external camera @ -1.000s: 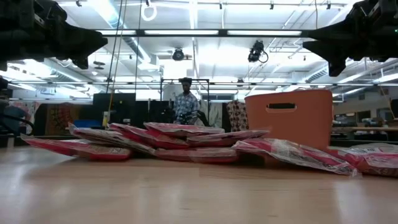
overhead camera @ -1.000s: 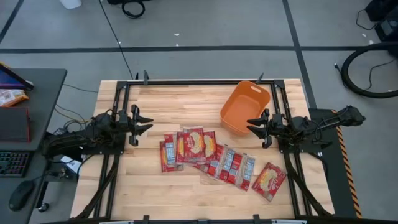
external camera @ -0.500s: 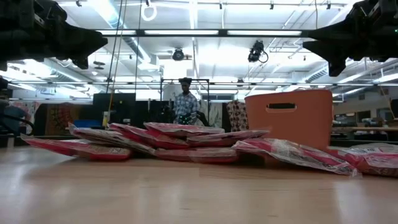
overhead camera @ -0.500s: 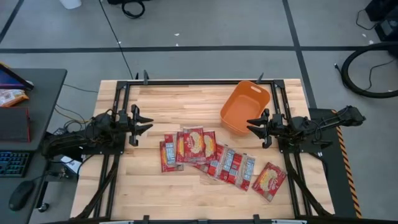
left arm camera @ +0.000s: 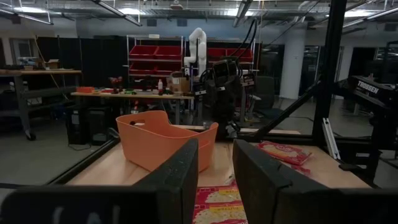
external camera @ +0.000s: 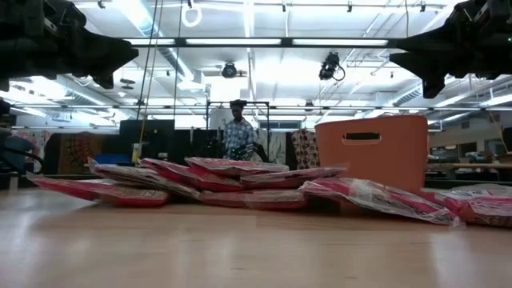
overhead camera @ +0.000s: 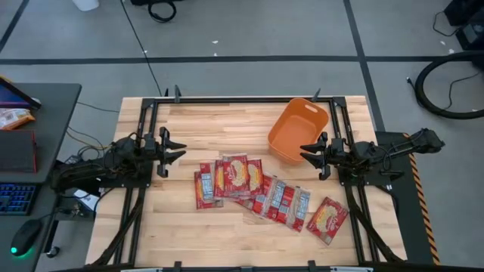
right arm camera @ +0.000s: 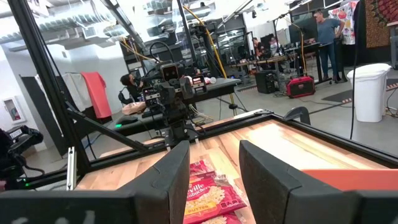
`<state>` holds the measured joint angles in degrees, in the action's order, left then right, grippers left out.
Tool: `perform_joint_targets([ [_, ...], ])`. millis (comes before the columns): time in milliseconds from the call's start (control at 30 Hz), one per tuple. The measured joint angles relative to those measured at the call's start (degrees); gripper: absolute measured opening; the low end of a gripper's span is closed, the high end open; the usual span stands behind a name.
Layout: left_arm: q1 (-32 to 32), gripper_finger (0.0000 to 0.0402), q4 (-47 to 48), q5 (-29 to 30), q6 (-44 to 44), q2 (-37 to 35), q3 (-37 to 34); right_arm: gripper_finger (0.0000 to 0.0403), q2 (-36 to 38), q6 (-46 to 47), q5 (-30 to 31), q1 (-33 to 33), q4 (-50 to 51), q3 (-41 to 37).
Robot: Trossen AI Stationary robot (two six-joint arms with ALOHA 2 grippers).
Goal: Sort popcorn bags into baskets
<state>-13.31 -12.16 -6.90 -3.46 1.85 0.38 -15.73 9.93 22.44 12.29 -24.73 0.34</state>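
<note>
Several flat red popcorn bags lie overlapping in a loose row across the table's middle; one more bag lies apart toward the near right. In the low view the bags form a low heap. The orange basket stands on the table at the far right, also seen in the low view and the left wrist view. My left gripper hovers open at the table's left, above the surface. My right gripper hovers open at the right, just near of the basket.
A black metal frame runs along the table's edges. A side desk with a keyboard and mouse stands left of the table. A person stands in the room behind. Bare wood lies between the bags and the far edge.
</note>
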Motion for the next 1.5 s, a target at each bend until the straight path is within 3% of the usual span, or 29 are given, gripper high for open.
perform_joint_targets([
  [533, 0.00, 0.0105, -10.39, -0.03, -14.20, 0.01, 0.00, 0.0144, -0.01, 0.00, 0.00, 0.00, 0.00, 0.00],
  [733, 0.07, 0.0105, -10.07, -0.04, -16.86, 1.10, 0.46, 0.0144, -0.01, 0.00, 0.00, 0.00, 0.01, 0.00],
  [967, 0.07, 0.0105, -3.25, -0.64, -16.65, 15.01, 6.19, 0.0144, 0.00, 0.00, 0.00, 0.02, 0.00, 0.00],
  [1100, 1.19, 0.0105, 0.60, -6.07, -15.67, 26.15, 9.70, 0.0144, 0.00, 0.00, 0.00, 0.02, -0.01, 0.00],
  [1233, 6.38, 0.0105, 1.81, -11.53, -8.23, 36.11, 10.36, 0.0144, 0.00, 0.00, 0.00, 0.00, -0.02, 0.00],
  [1367, 13.13, 0.0106, 2.55, -5.79, -5.87, 43.61, 11.92, 0.0144, 0.00, 0.00, 0.00, 0.00, -0.02, 0.00],
  [1500, 19.21, 0.0110, 10.67, 3.82, -5.86, 49.62, 17.53, 0.0144, 0.00, 0.00, 0.00, 0.01, 0.00, 0.00],
])
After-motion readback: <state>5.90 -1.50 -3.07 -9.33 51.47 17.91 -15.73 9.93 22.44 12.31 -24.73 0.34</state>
